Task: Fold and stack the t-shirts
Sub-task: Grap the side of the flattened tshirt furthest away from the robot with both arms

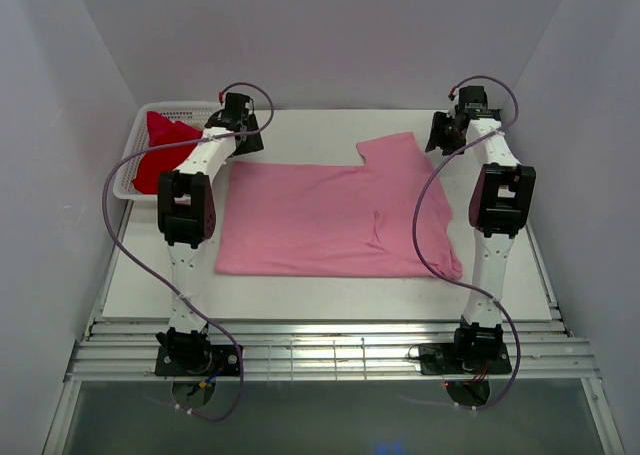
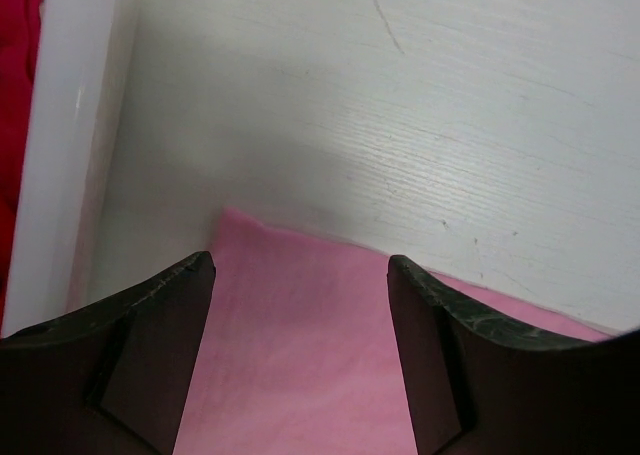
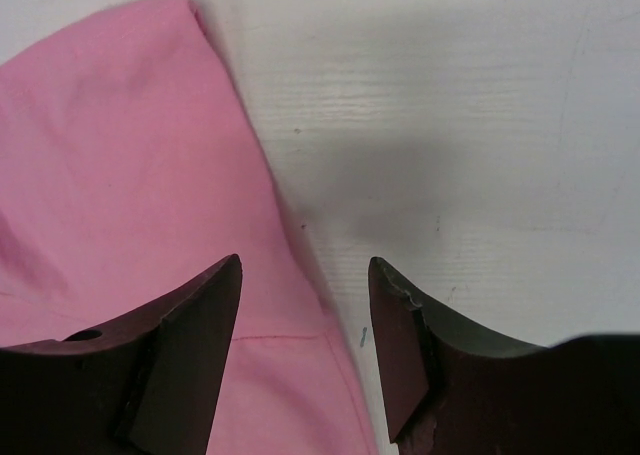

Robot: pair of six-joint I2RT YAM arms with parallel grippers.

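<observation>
— What sits closest to your wrist cameras?

— My own dark fingers (image 2: 150, 355). On my left tool (image 2: 300, 262) they stand wide apart with nothing between them. My right tool (image 3: 305, 262) is spread much the same and also grips nothing.

— Where is the pink t-shirt?

— The pink t-shirt (image 1: 330, 215) lies spread out on the white tabletop (image 1: 300, 295), between my two tools. One corner of it sits directly under my left tool, poking forward into the gap between the fingers. Under my right tool is an edge of its sleeve. There is cloth below the left finger, and bare tabletop below the right finger and ahead of it.

— Are you touching the cloth?

— No, neither tool's fingertips rest on it.

— And the red t-shirt?

— The red t-shirt (image 1: 160, 150) is bunched up in the white mesh basket (image 1: 128, 170), just to the left of my left tool. The basket's wall runs down the left side of my left wrist view, with red showing beyond it.
</observation>
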